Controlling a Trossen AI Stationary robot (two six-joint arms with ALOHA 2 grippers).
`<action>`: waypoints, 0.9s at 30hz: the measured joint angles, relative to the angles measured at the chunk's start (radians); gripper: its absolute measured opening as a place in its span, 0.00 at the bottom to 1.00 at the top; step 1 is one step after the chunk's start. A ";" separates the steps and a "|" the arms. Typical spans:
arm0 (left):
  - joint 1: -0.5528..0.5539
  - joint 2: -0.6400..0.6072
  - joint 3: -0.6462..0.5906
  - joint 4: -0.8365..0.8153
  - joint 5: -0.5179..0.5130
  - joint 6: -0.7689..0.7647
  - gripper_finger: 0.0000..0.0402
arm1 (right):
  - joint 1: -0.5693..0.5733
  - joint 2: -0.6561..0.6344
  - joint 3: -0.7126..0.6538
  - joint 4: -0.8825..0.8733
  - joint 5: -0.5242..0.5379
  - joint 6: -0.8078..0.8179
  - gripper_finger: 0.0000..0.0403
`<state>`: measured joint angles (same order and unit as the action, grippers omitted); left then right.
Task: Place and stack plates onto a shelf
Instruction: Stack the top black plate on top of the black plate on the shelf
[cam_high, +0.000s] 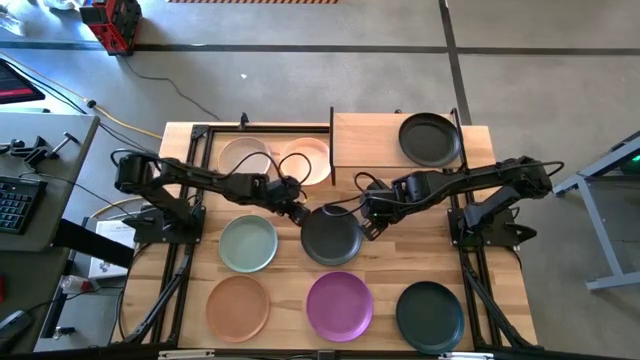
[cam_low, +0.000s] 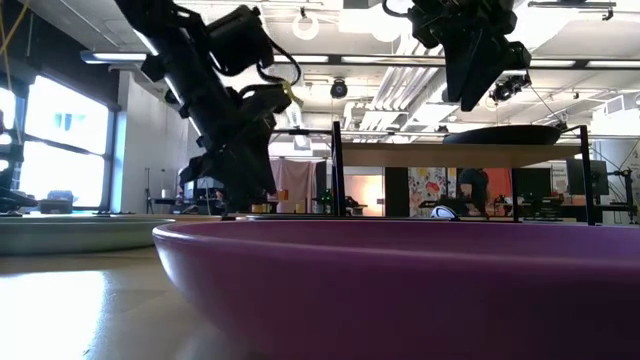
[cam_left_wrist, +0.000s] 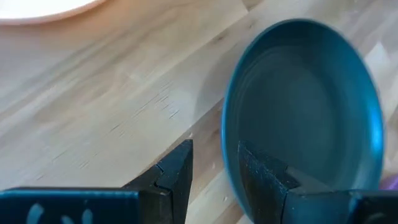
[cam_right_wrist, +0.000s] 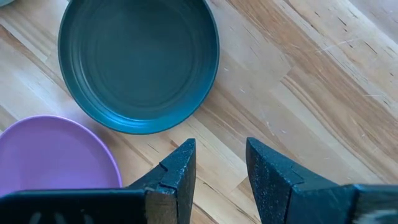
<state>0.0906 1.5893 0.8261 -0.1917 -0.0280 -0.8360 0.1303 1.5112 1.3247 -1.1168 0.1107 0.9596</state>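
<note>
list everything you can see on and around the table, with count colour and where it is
plates on the shelf: one, black, right end of the raised board
plates under the shelf frame: two, beige and peach, side by side at the back left
plates on the tabletop: five; charcoal centre, sage green to its left, terracotta, purple and dark green along the front
shelf: one, light wood on black posts, back of the table
left end effector: open, at the charcoal plate's left rim
right end effector: open, at that plate's right rim

Overhead, table-level, 2 wrist cams; both wrists share charcoal plate (cam_left_wrist: 305, 106).
</note>
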 joint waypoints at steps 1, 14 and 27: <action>0.000 0.006 0.000 0.001 0.000 0.000 0.29 | 0.000 0.000 0.000 0.000 0.001 0.000 0.29; -0.006 0.093 0.000 0.091 0.047 -0.002 0.29 | 0.000 0.000 0.000 0.000 0.000 0.000 0.29; -0.007 0.121 0.000 0.087 0.051 -0.003 0.29 | 0.000 0.000 0.000 -0.001 0.000 0.000 0.29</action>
<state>0.0834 1.7103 0.8257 -0.1047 0.0228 -0.8393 0.1307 1.5110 1.3251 -1.1175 0.1108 0.9596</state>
